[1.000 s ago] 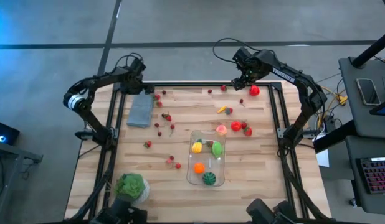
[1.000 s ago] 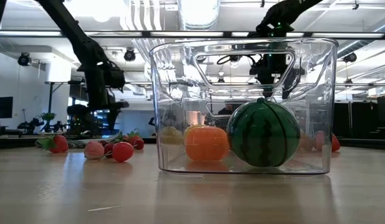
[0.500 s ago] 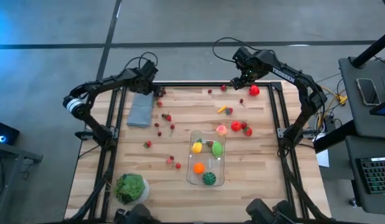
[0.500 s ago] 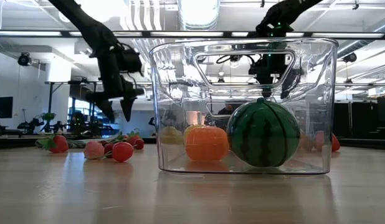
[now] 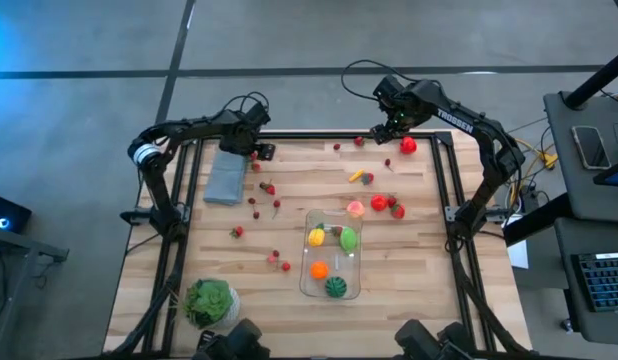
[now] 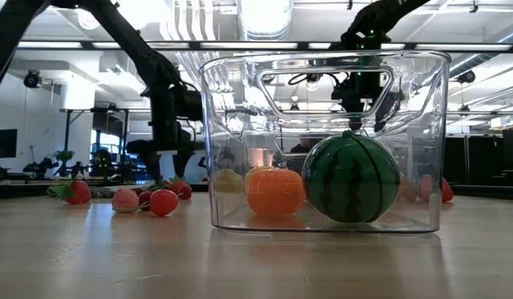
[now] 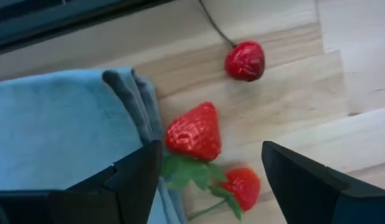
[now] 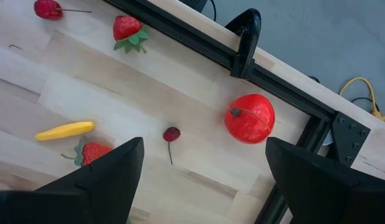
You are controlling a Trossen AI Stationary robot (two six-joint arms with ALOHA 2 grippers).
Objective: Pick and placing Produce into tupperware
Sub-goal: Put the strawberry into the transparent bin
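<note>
Left hand [image 5: 263,151], fingers spread and empty, hovers over a red toy strawberry [image 7: 194,131] beside the folded grey-blue cloth [image 5: 226,177]; right hand [image 5: 386,131] open, empty at the counter's [image 5: 409,250] far edge; clear rectangular plastic tupperware [image 5: 332,254] sits mid-counter.

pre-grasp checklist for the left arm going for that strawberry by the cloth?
1. Left gripper open: ok.
2. Strawberry lined up between the fingers: ok.
3. Grey-blue cloth clear of the grasp: not ok, its folded edge touches the strawberry.
4. Second strawberry clear: not ok, lies close beside the first.
5. Tupperware has room: ok, five pieces inside.
6. Right gripper out of the way: ok, open at the far edge.
</note>
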